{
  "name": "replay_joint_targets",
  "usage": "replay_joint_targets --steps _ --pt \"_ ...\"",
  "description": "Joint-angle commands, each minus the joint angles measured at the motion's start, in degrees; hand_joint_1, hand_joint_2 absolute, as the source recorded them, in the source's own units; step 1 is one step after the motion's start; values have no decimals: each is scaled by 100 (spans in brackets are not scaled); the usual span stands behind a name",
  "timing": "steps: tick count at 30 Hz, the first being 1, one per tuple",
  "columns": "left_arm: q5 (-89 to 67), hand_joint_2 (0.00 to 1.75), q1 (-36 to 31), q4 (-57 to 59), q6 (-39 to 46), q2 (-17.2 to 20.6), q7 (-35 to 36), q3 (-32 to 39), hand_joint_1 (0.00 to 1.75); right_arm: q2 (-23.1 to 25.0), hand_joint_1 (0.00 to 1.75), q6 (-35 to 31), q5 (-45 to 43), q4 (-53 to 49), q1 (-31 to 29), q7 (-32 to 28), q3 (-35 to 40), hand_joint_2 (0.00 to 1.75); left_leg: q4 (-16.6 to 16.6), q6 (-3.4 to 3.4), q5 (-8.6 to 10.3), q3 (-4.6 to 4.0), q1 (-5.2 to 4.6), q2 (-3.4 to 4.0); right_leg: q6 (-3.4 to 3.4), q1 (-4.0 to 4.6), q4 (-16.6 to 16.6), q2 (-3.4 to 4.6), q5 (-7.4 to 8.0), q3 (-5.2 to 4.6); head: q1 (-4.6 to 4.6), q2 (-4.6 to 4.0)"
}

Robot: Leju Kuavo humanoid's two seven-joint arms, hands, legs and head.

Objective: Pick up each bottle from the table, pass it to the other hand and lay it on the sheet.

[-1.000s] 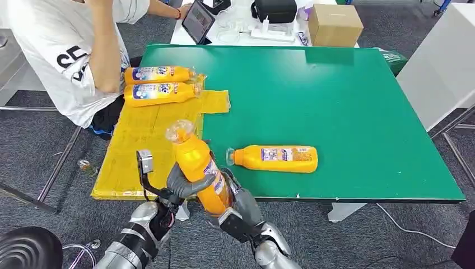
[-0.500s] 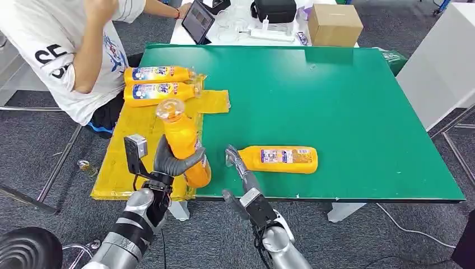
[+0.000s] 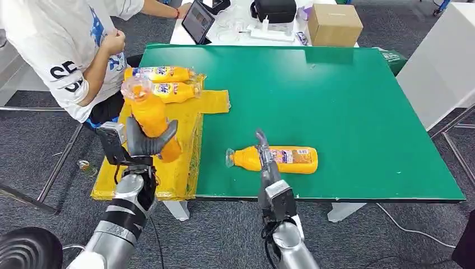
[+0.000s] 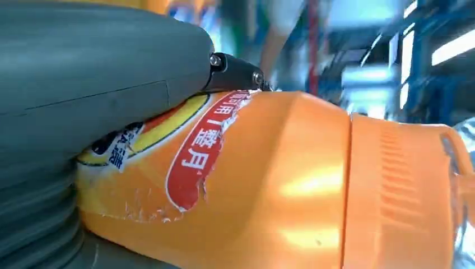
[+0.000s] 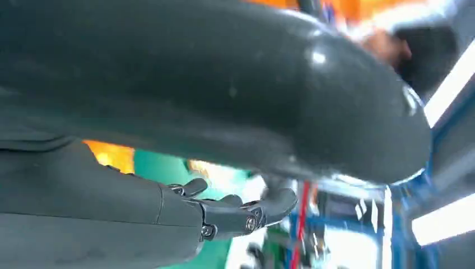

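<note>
Probably a lab (green test table (image 3: pixel 347 101), tablet (image 3: pixel 197 21)).

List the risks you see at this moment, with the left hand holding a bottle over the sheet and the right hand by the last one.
1. The left hand grips the upright orange plastic bottle low on its body; it could tip or slip as it is laid on the crinkled yellow sheet.
2. Two orange bottles already lie at the sheet's far end beside a seated person; the drop may knock them.
3. The right hand could roll the lying orange bottle.
</note>
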Motion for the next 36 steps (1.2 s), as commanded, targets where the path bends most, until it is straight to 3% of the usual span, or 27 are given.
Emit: replay_joint_targets --steps 1,5,6,8,11,19,27,31,33,35,36 --pt "-1937 175 -808 1264 1189 278 99 67 175 -18 0 -1126 -45 -1242 41 6 -33 175 4 7 -7 11 -2 -4 -14 2 7 -12 -11 12 0 0" --pt "-2226 175 -917 1642 1266 288 150 57 175 -47 0 -1370 20 -1382 25 6 51 175 5 9 -11 18 -1 -4 -17 4 7 -15 -15 19 0 0" --pt "-4157 175 -1126 2529 2078 420 630 6 175 -101 0 -1935 118 -1605 -21 6 276 175 -1 9 -9 24 -3 -1 -15 2 2 -12 -12 24 -4 0" --pt "-4223 175 -1203 2765 2048 410 661 38 175 -94 0 -1940 92 -1599 -43 6 272 175 -4 11 -12 34 -2 3 -18 4 -3 -5 -11 34 -4 0" --pt "-5418 175 -1339 3118 2078 570 1302 -142 175 -99 0 -1943 30 -1550 -101 6 295 175 -4 9 -11 31 0 3 -19 6 -2 -7 -12 30 -4 0" --pt "-6860 175 -1510 3893 1811 854 2261 -823 175 -42 0 -1664 -229 -1435 -73 6 76 175 -4 11 -15 38 2 10 -19 8 -5 0 -12 37 -2 0" --pt "-6718 175 -1449 3993 1501 832 2073 -553 175 -3 0 -1466 -218 -1158 -14 6 29 175 -2 5 -5 13 2 6 -9 4 -3 2 -3 11 -2 0" --pt "-6692 175 -1441 3995 1457 799 2066 -529 175 2 0 -1457 -217 -1140 -19 6 22 175 -3 15 -17 46 5 3 -23 13 -8 -11 -16 49 0 0" --pt "-6507 175 -1424 3979 1220 751 1914 -372 175 22 0 -1415 -201 -1108 -20 6 -3 175 -6 22 -24 67 7 4 -34 18 -13 -16 -22 72 -2 0" --pt "-6083 175 -1405 3994 668 650 1664 -39 175 63 0 -1316 -174 -989 -34 6 -46 175 -3 9 -9 24 3 1 -14 7 -5 -7 -8 26 -2 0" --pt "-5867 175 -1410 4011 317 603 1589 131 175 83 0 -1259 -158 -942 -40 6 -75 175 -6 17 -19 52 5 1 -26 13 -11 -14 -18 56 -4 0"
